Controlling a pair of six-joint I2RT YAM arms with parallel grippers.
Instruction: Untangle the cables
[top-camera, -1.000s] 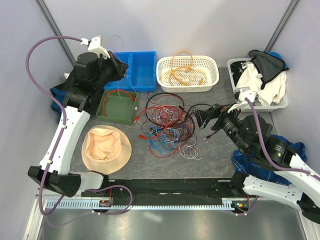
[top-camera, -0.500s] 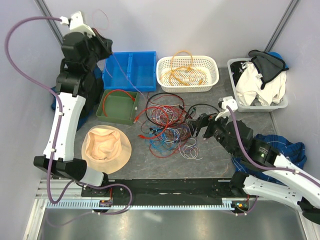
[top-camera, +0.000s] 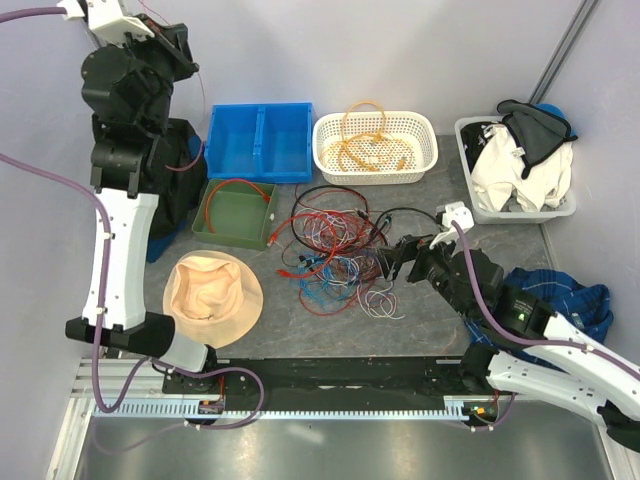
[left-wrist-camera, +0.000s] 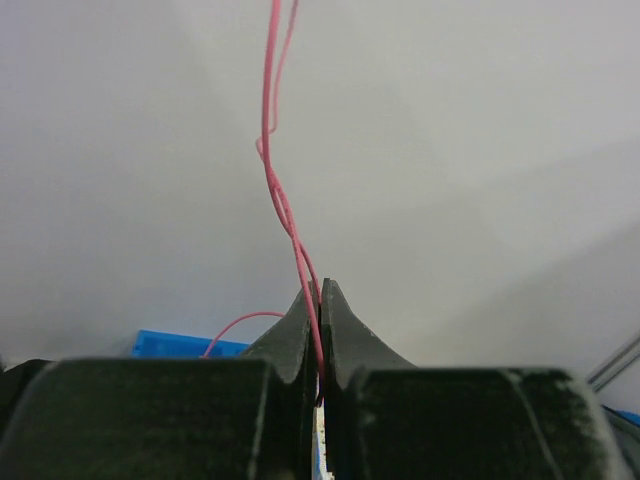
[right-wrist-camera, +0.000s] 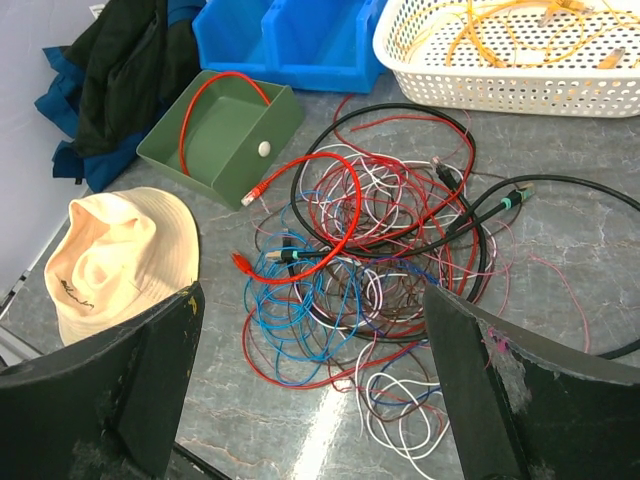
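Left claw (left-wrist-camera: 320, 296) has risen, pulling its red wire (left-wrist-camera: 283, 200) higher.

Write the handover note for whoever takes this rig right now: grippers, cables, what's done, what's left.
Left gripper: shut on a thin red wire, raised high at the far left.
Right gripper: open, holding nothing, at the right edge of the tangle.
Done: an orange-yellow cable lies in the white basket; a red cable lies in the green tray.
Left: most cables sit knotted mid-table, red, blue, black and white. Whether the held wire is free of the tangle cannot be told. Probably place it, then pull out singles one by one.
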